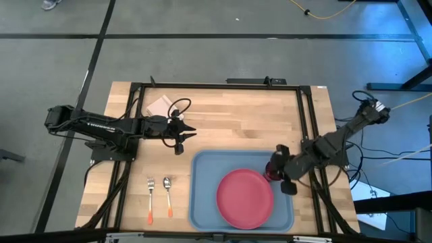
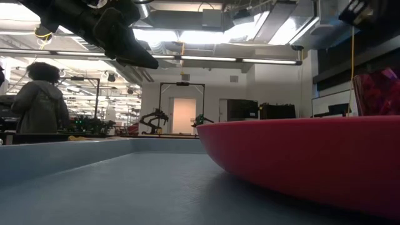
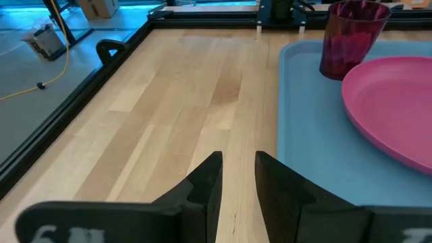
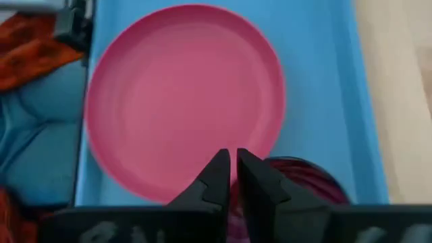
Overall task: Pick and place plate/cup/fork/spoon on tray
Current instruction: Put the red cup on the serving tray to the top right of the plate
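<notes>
Pale wooden planks make up the table (image 1: pixel 229 121), framed by black rails, with a grey floor around it. Toward the table's near right sits the light-blue tray (image 1: pixel 206 192). Inside it lies the plate (image 1: pixel 244 198), filling much of the tray's middle, and just beyond the plate's far right edge stands the cup (image 1: pixel 272 173), upright on the tray floor (its dark red wall shows clearly in the left wrist view (image 3: pixel 351 37)).

On the bare wood left of the tray lie the fork (image 1: pixel 150 199) and the spoon (image 1: pixel 167 196), side by side, metal ends pointing to the far side, orange handles toward the near edge, neither touching the tray.

Reaching in from the right, the right gripper (image 1: pixel 280 170) is at the cup; its fingers (image 4: pixel 219 177) are drawn close together above the cup's rim, with nothing between them. Coming from the left, the left gripper (image 1: pixel 183 135) hovers above the wood left of the tray's far left corner, its fingers (image 3: pixel 206 185) narrowly parted and holding nothing. A white pad (image 1: pixel 159 105) lies at the far left of the table.
</notes>
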`<action>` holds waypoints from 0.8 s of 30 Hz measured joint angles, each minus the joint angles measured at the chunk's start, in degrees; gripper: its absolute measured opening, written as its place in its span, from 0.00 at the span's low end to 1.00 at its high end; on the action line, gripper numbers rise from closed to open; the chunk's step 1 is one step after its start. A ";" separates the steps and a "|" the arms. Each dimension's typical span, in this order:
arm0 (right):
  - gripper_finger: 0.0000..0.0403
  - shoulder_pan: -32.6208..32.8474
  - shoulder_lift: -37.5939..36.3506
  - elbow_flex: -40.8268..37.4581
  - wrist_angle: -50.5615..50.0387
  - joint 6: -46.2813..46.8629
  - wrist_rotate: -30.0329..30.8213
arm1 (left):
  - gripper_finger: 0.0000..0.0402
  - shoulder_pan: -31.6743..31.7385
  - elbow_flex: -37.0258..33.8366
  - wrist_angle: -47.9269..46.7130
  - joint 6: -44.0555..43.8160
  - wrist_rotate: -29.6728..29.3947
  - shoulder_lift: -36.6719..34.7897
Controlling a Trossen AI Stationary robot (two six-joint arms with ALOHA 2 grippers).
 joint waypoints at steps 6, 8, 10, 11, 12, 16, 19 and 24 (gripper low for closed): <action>0.08 3.31 6.11 6.82 -8.16 6.00 0.48 | 0.20 -0.01 0.00 -0.01 0.00 0.00 0.00; 0.08 4.18 7.31 7.24 -8.00 7.24 -2.37 | 0.20 -0.02 0.00 0.00 0.00 0.00 0.00; 0.08 4.88 8.60 7.23 -7.69 9.03 -5.26 | 0.20 -0.02 0.00 -0.02 0.00 0.00 0.00; 0.08 5.13 9.30 7.09 -7.76 10.17 -6.42 | 0.20 -0.02 0.00 0.00 0.00 0.00 0.00; 0.08 5.39 10.05 6.94 -7.93 10.84 -7.35 | 0.20 -0.01 0.00 -0.01 0.00 0.00 0.00; 0.08 5.87 12.80 6.04 -7.73 11.78 -9.20 | 0.20 -0.01 0.00 -0.01 0.00 0.00 0.00; 0.08 5.87 13.60 6.04 -7.72 11.27 -9.08 | 0.20 -0.02 0.00 -0.02 0.00 0.00 0.00; 0.08 5.80 14.65 6.04 -9.40 10.68 -7.22 | 0.20 -0.02 0.00 -0.02 0.00 -0.01 0.00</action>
